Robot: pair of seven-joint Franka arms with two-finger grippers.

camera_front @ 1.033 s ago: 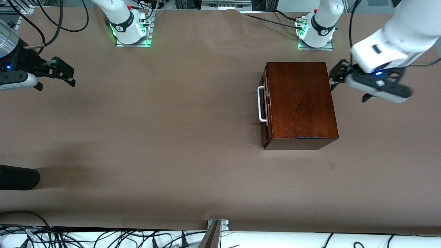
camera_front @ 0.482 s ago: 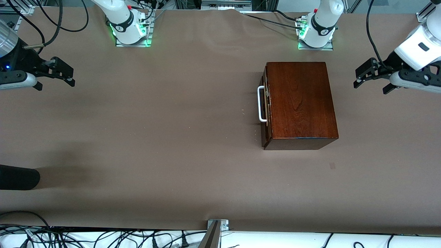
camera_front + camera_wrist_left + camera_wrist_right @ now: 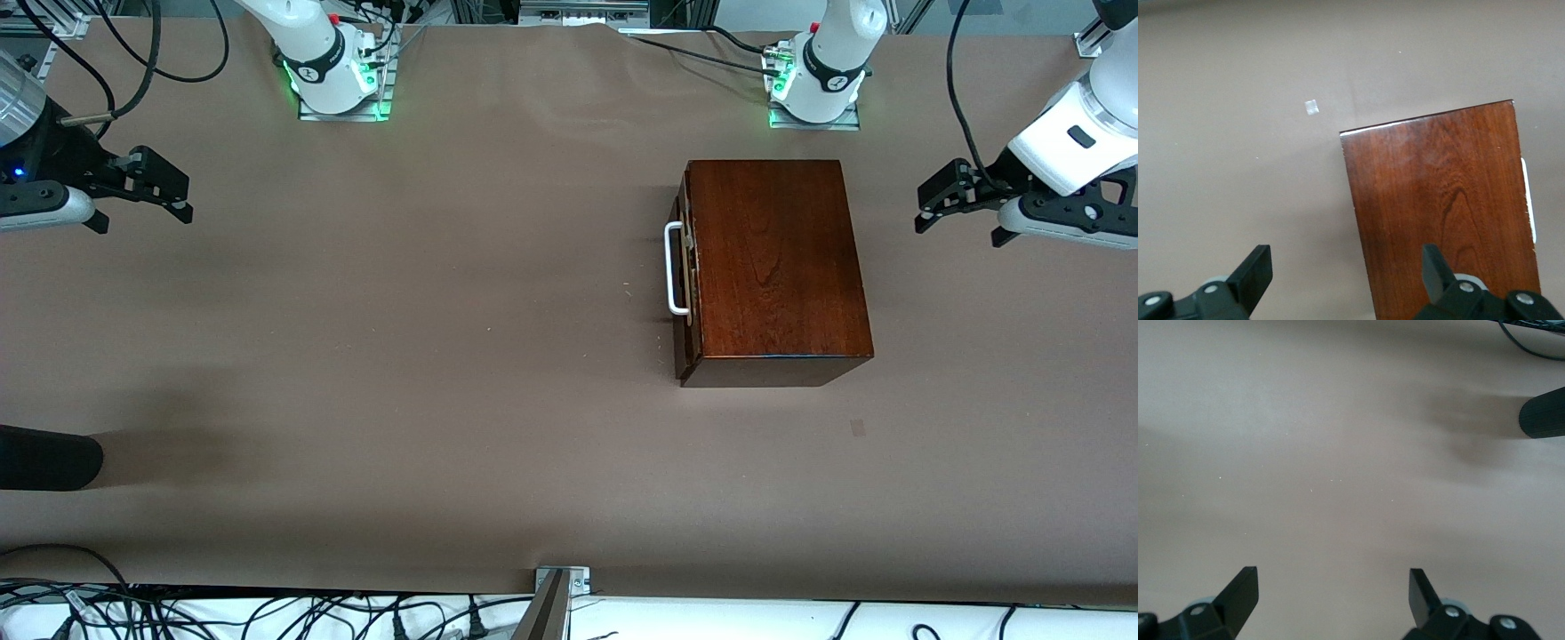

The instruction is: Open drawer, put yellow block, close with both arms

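Glossy wood box (image 3: 775, 267), matt tabletop (image 3: 400, 356).

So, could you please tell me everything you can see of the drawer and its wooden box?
The drawer sits pushed in, or nearly so, within its glossy dark mahogany box. Only a thin pale edge shows at its reddish-brown front, which carries a white U-shaped bar handle facing the right arm's end of the table. The box rests flat on the brown table. Nothing touches it, and no yellow block is visible.

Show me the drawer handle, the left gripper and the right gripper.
drawer handle (image 3: 673, 268), front view, middle of the white bar.
left gripper (image 3: 930, 201), front view, between its fingertips.
right gripper (image 3: 177, 194), front view, between its fingertips.
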